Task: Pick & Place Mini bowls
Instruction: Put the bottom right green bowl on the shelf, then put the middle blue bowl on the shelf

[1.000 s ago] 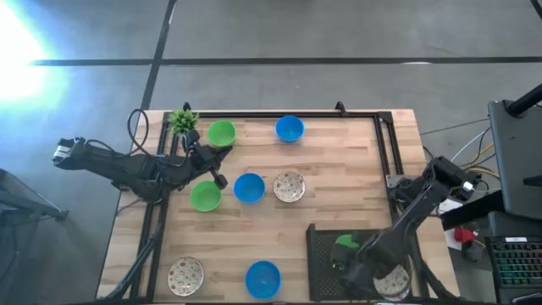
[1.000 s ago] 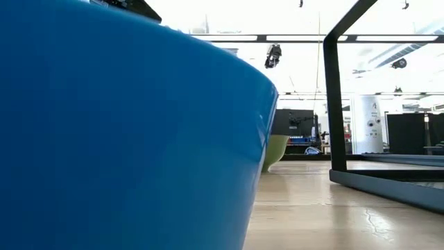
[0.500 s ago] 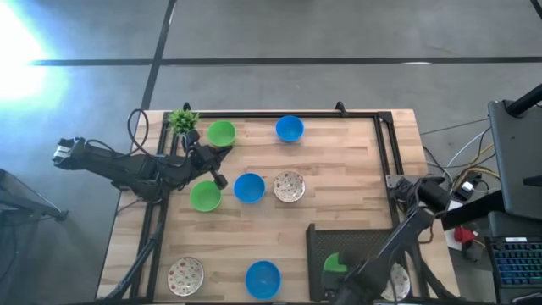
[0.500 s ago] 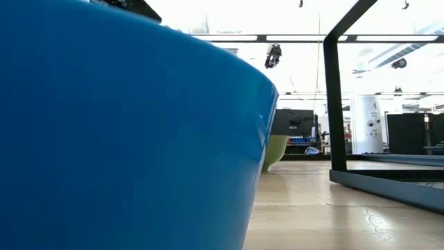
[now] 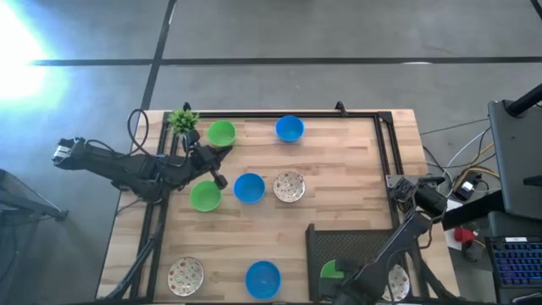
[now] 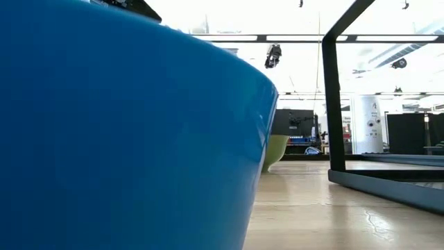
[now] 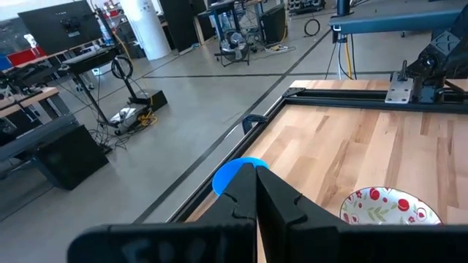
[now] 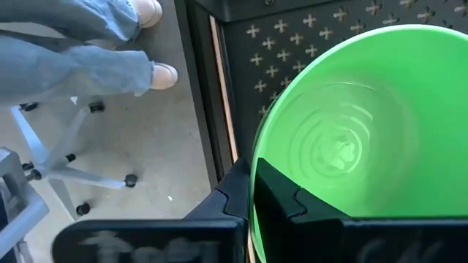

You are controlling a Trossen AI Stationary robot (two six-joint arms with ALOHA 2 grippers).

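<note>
Only right wrist view: tool [image 8: 252, 191] pinching green bowl [image 8: 351, 131] rim.

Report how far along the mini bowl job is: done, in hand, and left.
Done: a speckled bowl already sits on the black tray. In hand: the right end effector is shut on the rim of a green bowl over that tray. Left: seven bowls are out on the wooden table, among them the far blue bowl and near blue bowl. The left end effector waits shut beside the plant.
</note>
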